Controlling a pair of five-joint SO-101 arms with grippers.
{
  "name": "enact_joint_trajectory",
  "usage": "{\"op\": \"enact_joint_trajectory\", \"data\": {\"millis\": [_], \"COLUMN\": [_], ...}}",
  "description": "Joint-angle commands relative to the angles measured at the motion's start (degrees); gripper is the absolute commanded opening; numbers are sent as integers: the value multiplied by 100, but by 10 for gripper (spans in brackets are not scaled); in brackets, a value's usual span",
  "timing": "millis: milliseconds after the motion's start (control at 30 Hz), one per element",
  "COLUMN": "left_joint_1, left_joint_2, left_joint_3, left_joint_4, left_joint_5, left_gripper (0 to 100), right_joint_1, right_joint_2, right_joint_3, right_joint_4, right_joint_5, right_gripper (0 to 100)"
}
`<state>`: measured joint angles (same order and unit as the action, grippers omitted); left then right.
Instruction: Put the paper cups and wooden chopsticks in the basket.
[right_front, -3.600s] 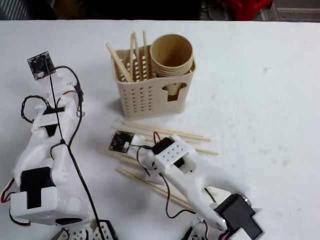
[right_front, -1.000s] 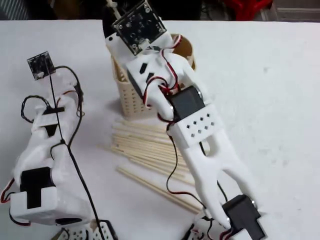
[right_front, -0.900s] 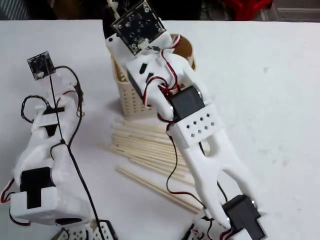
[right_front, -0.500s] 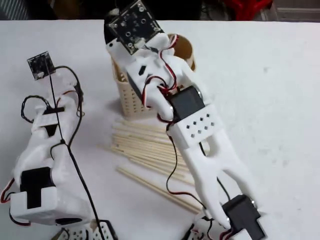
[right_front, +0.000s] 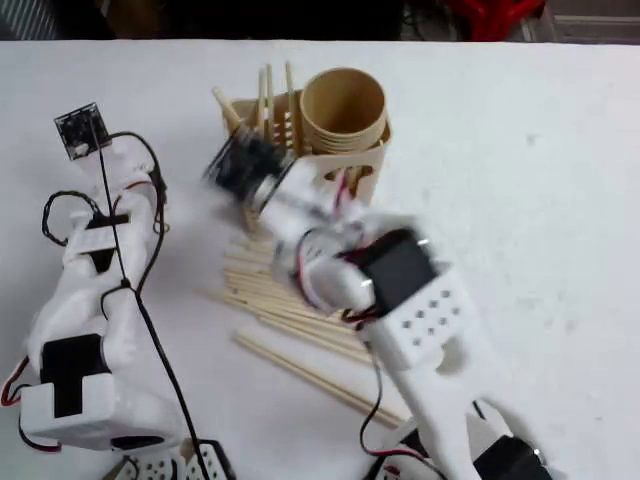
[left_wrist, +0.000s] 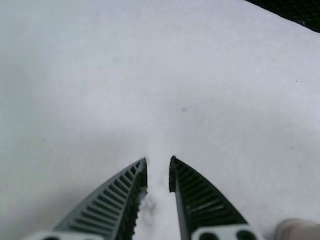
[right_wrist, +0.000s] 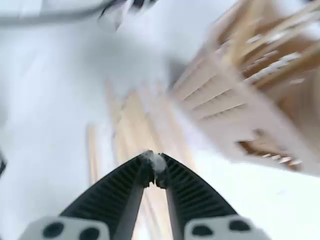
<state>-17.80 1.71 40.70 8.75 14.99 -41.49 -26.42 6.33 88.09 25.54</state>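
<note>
White plastic makes up both arms. The left arm (right_front: 85, 300) sits folded at the counter's (right_front: 520, 200) 9 o'clock side. Its end effector (left_wrist: 158, 170) points down at bare counter, ribbed dark fingers a narrow gap apart and empty. The right arm (right_front: 420, 320) stretches from 5 o'clock up toward 11 o'clock, its wrist just in front of the basket (right_front: 372, 160). Its end effector (right_wrist: 154, 167) hangs above the loose chopsticks (right_wrist: 132, 120) with the tips pressed together and nothing visible between them.

The basket is a cream plastic box with perforated walls and a handle cut-out, standing at 12 o'clock on the counter. A nested stack of tan paper cups (right_front: 343, 105) stands mouth-up in its 3 o'clock half. Several upright chopsticks (right_front: 266, 100) of pale wood stand in its 9 o'clock half, leaning slightly, tips above the rim.

On the counter at the basket's 6 o'clock lie the loose chopsticks (right_front: 265, 290), thin pale wooden sticks in a rough bundle, long axes running from about 10 o'clock to 4 o'clock, partly under the right arm.
</note>
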Motion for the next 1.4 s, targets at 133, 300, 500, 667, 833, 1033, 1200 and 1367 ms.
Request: {"op": "enact_joint_trajectory", "data": {"millis": [133, 300, 500, 667, 833, 1033, 1200, 1367], "left_joint_1": [-31, -31, -31, -22, -22, -31, -40, -127], "left_joint_2": [-40, -40, -40, -40, -40, -40, -40, -40], "left_joint_3": [-290, -290, -290, -334, -334, -316, -316, -334], "left_joint_4": [35, 0, 0, 26, 35, 35, 35, 35], "left_joint_5": [-53, -53, -53, -53, -53, -53, -53, -53], "left_gripper": [94, 94, 94, 94, 94, 94, 94, 94], "right_joint_1": [-892, -919, -1244, -1288, -1279, -1244, -927, -620], "right_joint_2": [-303, -259, -259, -251, -242, -242, -75, 831], "right_joint_3": [3007, 4167, 4958, 5178, 5222, 5275, 5257, 4941], "right_joint_4": [-1270, -2035, -2185, -2457, -2484, -2519, -2615, -2826], "right_joint_5": [615, 1266, 1284, 1081, 1020, 703, 703, 703], "right_gripper": [16, 17, 18, 18, 57, 152, 140, 139]}}
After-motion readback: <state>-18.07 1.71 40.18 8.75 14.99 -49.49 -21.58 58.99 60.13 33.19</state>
